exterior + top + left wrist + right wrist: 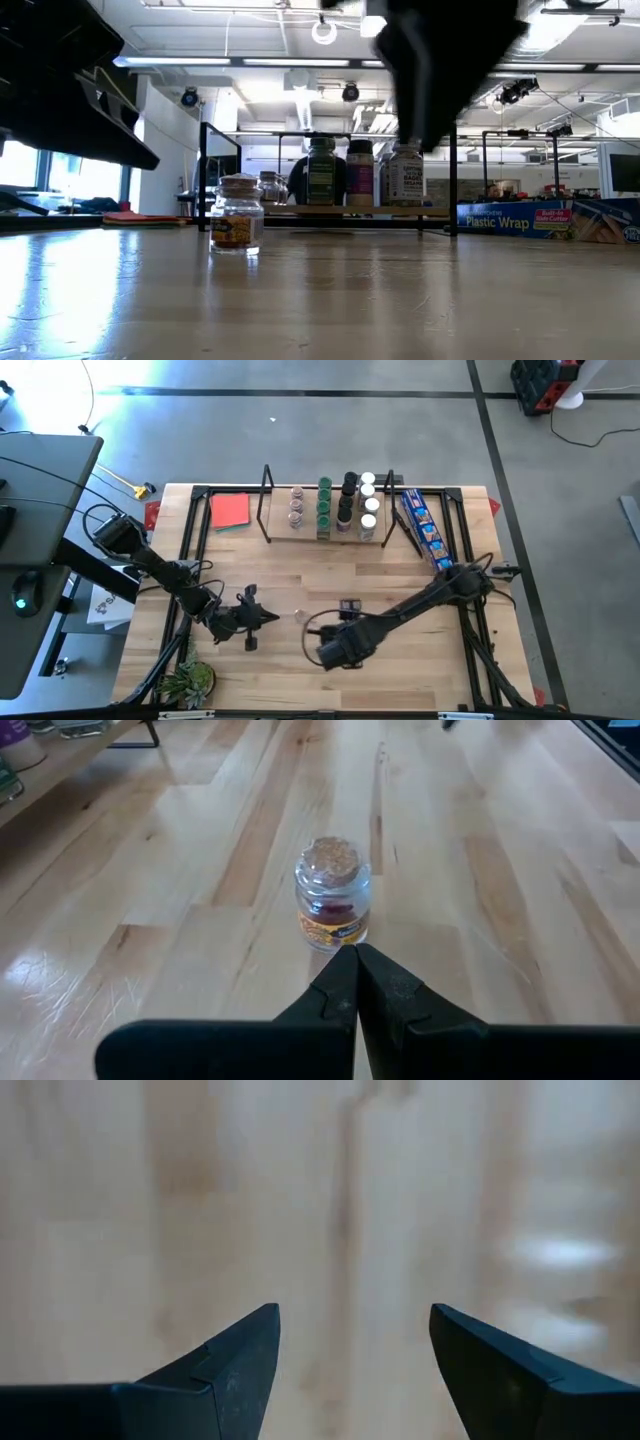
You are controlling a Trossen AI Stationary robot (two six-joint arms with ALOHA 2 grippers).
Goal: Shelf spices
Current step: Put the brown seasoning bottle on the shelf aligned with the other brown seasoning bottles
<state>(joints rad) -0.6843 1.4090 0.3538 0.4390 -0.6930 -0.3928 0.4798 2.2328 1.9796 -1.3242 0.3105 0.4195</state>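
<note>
Left gripper (356, 960) closed beside lone jar (333, 907), right gripper (352, 1342) spread

The blue box (548, 220) apparently reads "Plastic Wrap".

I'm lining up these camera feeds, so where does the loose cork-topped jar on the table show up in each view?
High view: cork-topped jar at mid-table, between the left gripper and the right arm.
Low view: jar left of centre, nearer than the shelf.
Left wrist view: jar just beyond the shut fingertips.
Right wrist view: not in it.
Shared landmark: the shelf.
</note>
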